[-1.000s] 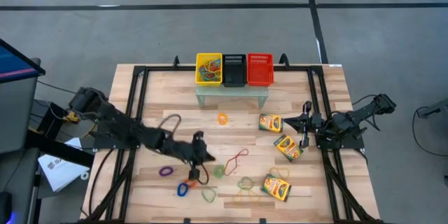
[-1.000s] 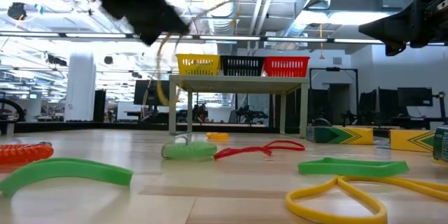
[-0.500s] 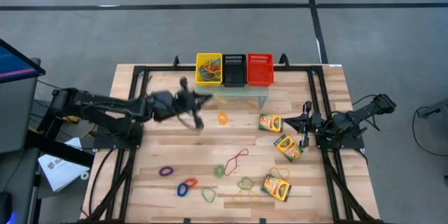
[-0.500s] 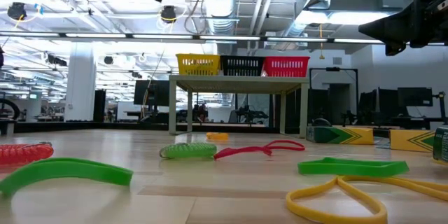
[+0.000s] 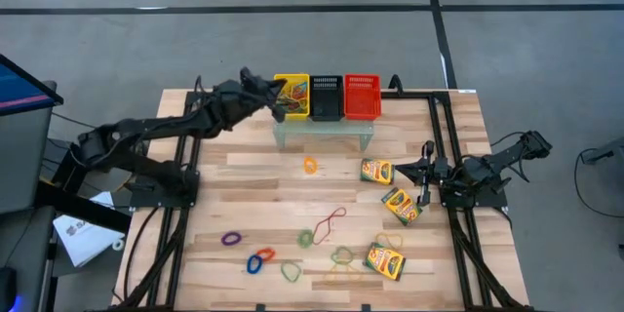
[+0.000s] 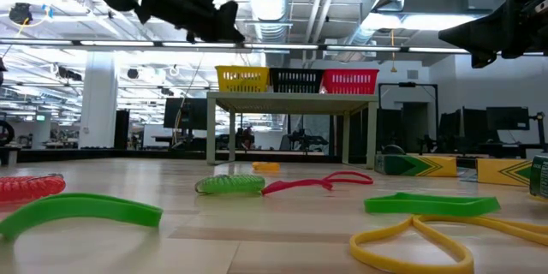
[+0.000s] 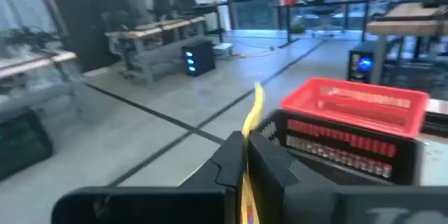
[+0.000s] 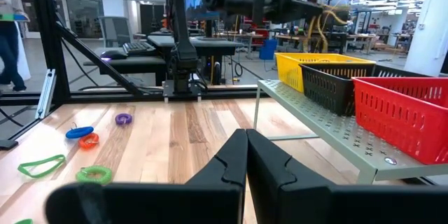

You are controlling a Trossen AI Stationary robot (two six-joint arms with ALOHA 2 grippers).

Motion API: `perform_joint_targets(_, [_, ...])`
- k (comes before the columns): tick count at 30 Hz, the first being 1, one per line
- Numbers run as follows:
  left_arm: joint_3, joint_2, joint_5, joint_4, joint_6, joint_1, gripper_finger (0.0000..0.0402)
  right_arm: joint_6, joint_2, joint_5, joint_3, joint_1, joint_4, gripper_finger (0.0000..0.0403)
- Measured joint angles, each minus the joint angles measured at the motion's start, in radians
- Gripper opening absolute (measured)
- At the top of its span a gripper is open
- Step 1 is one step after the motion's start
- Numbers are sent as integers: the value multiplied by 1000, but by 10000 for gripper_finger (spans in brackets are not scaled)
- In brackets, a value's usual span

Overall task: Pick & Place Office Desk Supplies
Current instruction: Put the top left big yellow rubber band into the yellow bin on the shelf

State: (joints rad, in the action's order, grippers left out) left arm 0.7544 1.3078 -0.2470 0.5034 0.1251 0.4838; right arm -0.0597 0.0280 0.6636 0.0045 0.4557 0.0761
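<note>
**Left gripper holds a yellow band at the yellow basket**

Your table (image 5: 244, 156) carries a low shelf (image 5: 322, 129) at its far edge, and on it three mesh baskets in a row: yellow basket (image 5: 291, 96), black basket (image 5: 325, 97), red basket (image 5: 362, 96). The yellow one already holds a tangle of bands; the other two look empty.

Your left arm (image 5: 156, 135) reaches across the table's far left corner, its left gripper (image 5: 265, 95) raised at the yellow basket's rim. In the left wrist view its fingers (image 7: 231, 157) are pinched narrow on a thin yellow band (image 7: 253, 115), which stands up between them, with the black and red baskets just ahead.

Your right arm (image 5: 492, 168) waits over the table's right rail, the right gripper (image 5: 426, 168) closed with nothing in it, fingers pressed together in the right wrist view.

Three crayon boxes (image 5: 376, 171) (image 5: 401, 205) (image 5: 386, 261) lie flat on the right half of the table, near the right gripper and apart from one another.

Loose bands are scattered on the near half: an orange band (image 5: 310, 165) alone below the shelf, a red band (image 5: 330, 221) at centre, a purple band (image 5: 231, 238), a blue band (image 5: 253, 264) touching a small red-orange one (image 5: 264, 253), and green bands (image 5: 291, 272) beside a yellow one (image 5: 343, 274) at the near edge.
</note>
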Motion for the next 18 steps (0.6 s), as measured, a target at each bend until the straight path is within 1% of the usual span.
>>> perform_joint_targets(2, [0, 18, 27, -2, -2, 2, 19, 0, 0, 0, 0, 0, 0, 4])
perform_joint_targets(5, [0, 40, 29, -2, -2, -6, 32, 0, 0, 0, 0, 0, 0, 4])
perform_joint_targets(9, [0, 48, 29, -12, -2, -13, 63, 0, 0, 0, 0, 0, 0, 4])
perform_joint_targets(13, [-1, 28, 29, -44, -1, -21, 111, 5, 0, 0, 0, 0, 0, 4])
perform_joint_targets(18, [0, -18, 28, -147, -3, -57, 191, 7, 0, 0, 0, 0, 0, 4])
